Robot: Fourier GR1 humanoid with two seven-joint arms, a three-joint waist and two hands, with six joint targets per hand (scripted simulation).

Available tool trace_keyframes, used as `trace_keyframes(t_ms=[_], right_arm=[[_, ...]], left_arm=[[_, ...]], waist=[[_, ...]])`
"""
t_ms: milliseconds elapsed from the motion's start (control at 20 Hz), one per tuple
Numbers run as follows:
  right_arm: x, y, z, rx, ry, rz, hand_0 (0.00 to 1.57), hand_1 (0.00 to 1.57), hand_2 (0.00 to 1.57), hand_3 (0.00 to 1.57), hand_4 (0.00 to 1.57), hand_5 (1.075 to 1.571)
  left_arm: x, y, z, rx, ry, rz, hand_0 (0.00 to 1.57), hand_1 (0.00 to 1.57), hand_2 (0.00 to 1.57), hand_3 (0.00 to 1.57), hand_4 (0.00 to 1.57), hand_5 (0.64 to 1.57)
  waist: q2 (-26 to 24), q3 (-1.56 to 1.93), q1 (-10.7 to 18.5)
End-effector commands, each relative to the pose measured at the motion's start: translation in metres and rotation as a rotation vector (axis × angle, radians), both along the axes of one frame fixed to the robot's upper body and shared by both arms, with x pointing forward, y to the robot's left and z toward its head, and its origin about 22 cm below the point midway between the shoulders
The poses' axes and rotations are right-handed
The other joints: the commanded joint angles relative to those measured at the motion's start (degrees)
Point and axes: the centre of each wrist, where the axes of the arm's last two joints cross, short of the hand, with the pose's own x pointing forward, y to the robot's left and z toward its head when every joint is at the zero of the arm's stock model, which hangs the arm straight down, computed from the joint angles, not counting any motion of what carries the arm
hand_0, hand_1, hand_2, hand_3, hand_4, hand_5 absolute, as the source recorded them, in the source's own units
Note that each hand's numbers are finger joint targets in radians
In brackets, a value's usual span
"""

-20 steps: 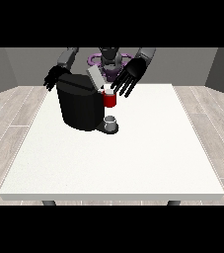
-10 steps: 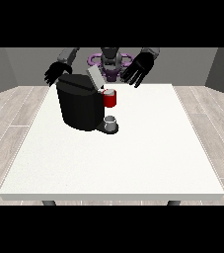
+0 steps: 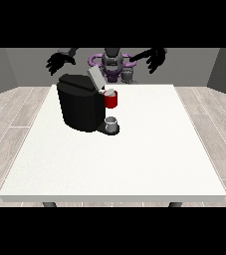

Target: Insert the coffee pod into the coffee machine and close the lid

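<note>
The coffee pod (image 3: pixel 111 92) sits in the coffee machine (image 3: pixel 80 102), but the lid (image 3: pixel 95 78) stands up; both hands (image 3: pixel 155 58) (image 3: pixel 58 61) hover raised, fingers spread, holding nothing

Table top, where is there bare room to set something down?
The table is bare across its whole near half and its right side, from the coffee machine out to the edges. It is crowded only at the far left, around the machine and the small cup at its base.

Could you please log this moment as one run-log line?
lid: open | pod: in machine | robot hands: raised, open, holding nothing
</note>
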Motion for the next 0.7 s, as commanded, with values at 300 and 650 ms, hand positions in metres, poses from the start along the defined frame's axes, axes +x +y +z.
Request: trace_keyframes(t_ms=[300, 650], right_arm=[[0.013, -0.004, 0.045, -0.040, -0.044, 0.130, 0.00, 0.00, 0.00, 0.00, 0.00, 1.571], [0.024, 0.003, 0.064, -0.077, -0.059, 0.242, 0.00, 0.00, 0.00, 0.00, 0.00, 1.571]], left_arm=[[-0.051, 0.008, -0.084, -0.260, 0.155, 0.058, 0.00, 0.00, 0.00, 0.00, 0.09, 1.571], [-0.077, -0.007, -0.111, -0.361, 0.168, 0.055, 0.00, 0.00, 0.00, 0.00, 0.00, 1.571]], waist=[[-7.9, 0.03, 6.3], [-5.8, 0.04, 9.0]])
